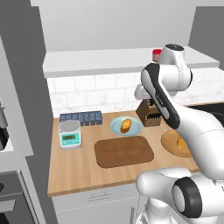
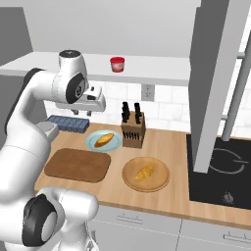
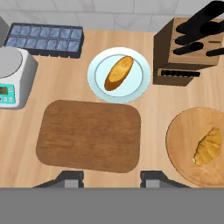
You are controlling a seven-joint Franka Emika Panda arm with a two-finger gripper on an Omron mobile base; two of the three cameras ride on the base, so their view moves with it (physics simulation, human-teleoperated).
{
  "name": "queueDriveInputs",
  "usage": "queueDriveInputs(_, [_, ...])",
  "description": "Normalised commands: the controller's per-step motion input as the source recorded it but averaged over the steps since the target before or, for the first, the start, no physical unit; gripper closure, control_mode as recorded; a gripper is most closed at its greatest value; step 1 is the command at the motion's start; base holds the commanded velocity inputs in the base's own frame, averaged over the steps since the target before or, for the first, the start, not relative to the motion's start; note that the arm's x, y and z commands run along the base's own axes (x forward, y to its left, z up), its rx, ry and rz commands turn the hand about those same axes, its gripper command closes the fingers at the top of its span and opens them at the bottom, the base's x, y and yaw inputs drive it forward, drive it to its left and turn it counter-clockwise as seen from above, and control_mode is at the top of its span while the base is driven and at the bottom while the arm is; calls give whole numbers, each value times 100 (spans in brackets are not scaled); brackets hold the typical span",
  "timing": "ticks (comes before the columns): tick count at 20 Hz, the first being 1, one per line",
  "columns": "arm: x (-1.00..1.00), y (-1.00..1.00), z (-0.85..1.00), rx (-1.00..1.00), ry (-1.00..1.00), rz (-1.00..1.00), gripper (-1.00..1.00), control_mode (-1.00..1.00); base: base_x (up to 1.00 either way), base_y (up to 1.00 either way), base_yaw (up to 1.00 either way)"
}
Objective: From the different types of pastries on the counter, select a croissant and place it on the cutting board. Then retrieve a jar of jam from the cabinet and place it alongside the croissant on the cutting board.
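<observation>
The croissant (image 3: 208, 146) (image 2: 144, 172) (image 1: 180, 142) lies on a round tan wooden plate (image 3: 183, 131) at the right of the counter (image 1: 78, 170). An oval bun (image 3: 118, 72) (image 2: 104, 139) rests on a pale blue plate (image 3: 98, 83). In front of that plate the dark brown cutting board (image 3: 89, 135) (image 2: 77, 164) (image 1: 124, 151) is bare. My gripper (image 3: 112, 178) hangs high above the board's near edge, open, with nothing between its fingers. The red-lidded jar of jam (image 2: 117, 64) (image 1: 156, 54) stands on the cabinet's bottom slab (image 2: 157, 71), up behind the arm.
A knife block (image 3: 181, 52) (image 2: 133, 128) stands between the two plates, near the wall. A kitchen scale (image 3: 11, 81) (image 1: 70, 133) and a dark ice cube tray (image 3: 46, 39) sit at the left. A black hob (image 2: 220, 171) and a tall dark grey unit (image 2: 215, 83) are at the right.
</observation>
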Motion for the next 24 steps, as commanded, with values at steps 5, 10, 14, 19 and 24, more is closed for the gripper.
queueDriveInputs(5, [0,0,0,0,4,0,-100,-100,0,0,0])
queueDriveInputs(10, [0,0,0,0,0,0,-100,-100,0,0,0])
queueDriveInputs(14, [3,0,-3,0,0,-1,-100,-100,0,0,0])
queueDriveInputs(19, [24,-19,0,0,-6,-6,-100,-100,0,0,0])
queueDriveInputs(24, [13,-15,27,4,-5,-4,-100,-100,0,0,0])
